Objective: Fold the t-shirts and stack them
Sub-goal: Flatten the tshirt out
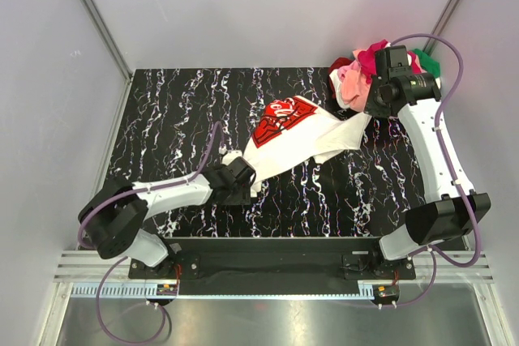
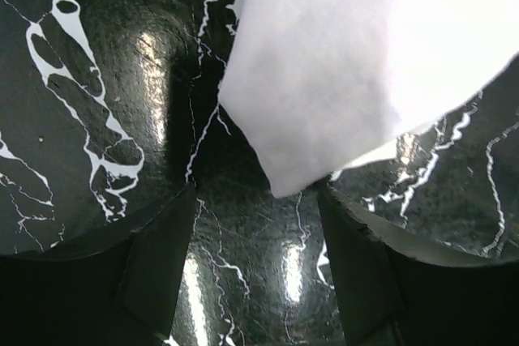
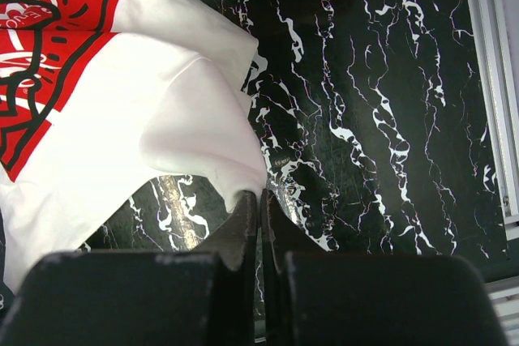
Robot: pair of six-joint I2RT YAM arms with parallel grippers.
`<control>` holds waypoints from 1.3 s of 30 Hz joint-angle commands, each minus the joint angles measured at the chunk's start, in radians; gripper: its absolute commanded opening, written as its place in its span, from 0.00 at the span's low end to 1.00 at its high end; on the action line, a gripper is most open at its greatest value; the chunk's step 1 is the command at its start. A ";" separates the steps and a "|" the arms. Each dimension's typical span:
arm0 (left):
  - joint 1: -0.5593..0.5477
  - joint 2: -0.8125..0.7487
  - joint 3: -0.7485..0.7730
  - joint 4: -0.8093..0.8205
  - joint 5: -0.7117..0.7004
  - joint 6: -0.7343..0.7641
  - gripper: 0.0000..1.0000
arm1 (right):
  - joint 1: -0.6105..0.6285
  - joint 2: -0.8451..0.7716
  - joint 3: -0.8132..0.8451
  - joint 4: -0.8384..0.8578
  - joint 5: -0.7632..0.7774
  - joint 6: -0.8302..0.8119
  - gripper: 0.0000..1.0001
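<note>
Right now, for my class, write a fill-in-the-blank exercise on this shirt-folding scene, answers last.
The white t-shirt carries a large ____ logo.
The right gripper is ____ on its edge.
The left gripper stands ____, gripping nothing.
The pile of t-shirts lies in the far ____ corner of the table.
Missing words: red, shut, open, right.

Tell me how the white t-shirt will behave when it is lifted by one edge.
Likely floppy: the white t-shirt sags and creases from the right pincer pinching its edge. Probably light: that small pinch seems to hold it up. Pushed, it would probably bunch rather than slide.
</note>
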 commanded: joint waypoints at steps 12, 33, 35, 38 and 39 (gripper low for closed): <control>0.000 -0.007 0.051 0.110 -0.066 0.001 0.65 | -0.008 0.012 -0.002 0.038 -0.029 -0.025 0.00; 0.008 0.012 0.011 0.159 -0.088 -0.028 0.53 | -0.008 0.032 -0.005 0.044 -0.047 -0.023 0.00; 0.009 0.024 0.028 0.168 -0.092 -0.011 0.42 | -0.008 0.035 -0.005 0.049 -0.052 -0.025 0.00; 0.009 0.035 0.058 0.164 -0.112 0.018 0.12 | -0.008 0.036 -0.006 0.049 -0.055 -0.025 0.00; 0.011 0.030 0.066 0.152 -0.121 0.036 0.00 | -0.009 0.036 -0.006 0.049 -0.055 -0.022 0.00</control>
